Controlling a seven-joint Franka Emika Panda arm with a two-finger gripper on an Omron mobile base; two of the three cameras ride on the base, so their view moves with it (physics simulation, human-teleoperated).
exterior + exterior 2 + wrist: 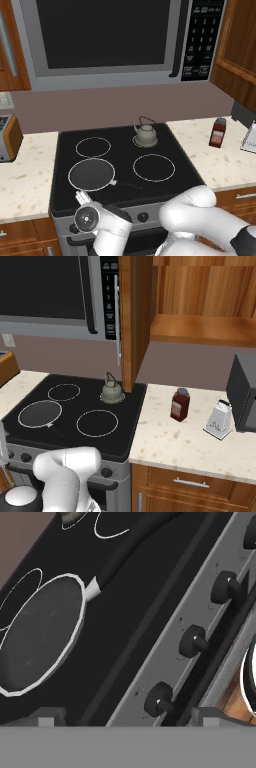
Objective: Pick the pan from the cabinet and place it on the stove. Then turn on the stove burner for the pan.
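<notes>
So the pan [91,174] is already sitting on the stove's [125,200] front-left burner, handle pointing right. The gripper [127,719] is hovering low at the steel front, jaws wide open and holding nothing. The nearest knob [160,701] is lying just ahead between them, slightly right of centre.

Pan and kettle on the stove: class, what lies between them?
Between the pan and kettle lies only bare black glass of the stove, seen in both base views.

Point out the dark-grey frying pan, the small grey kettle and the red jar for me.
Dark-grey frying pan [91,175], left base view, pan floor.
Small grey kettle [145,134], left base view, body.
Red jar [180,405], right base view, side.
</notes>
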